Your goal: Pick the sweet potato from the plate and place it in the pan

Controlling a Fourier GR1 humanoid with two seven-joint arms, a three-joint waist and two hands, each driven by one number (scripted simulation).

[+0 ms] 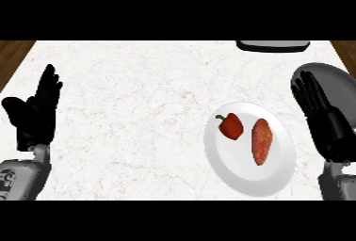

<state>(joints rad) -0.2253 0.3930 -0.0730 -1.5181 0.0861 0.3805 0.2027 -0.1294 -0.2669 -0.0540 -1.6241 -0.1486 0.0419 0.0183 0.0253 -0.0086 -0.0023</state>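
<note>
Sweet potato (261, 141) lying on the white plate (243, 175) near the surface's front right corner, just beside a red pepper (231, 126). Grey pan (335, 77) at the right edge, partly behind the right hand (325, 121), fingers straight, empty. Left hand (33, 120) likewise at the left edge.

The counter (139, 94) looks like white marble with faint veins, matt. Beyond its far corners lies grained wood (14, 49). The plate (230, 164) is smooth, glossy white; the pan (334, 75) dark grey with a dull sheen. The pepper (232, 126) shines; the sweet potato (261, 141) has matt skin
</note>
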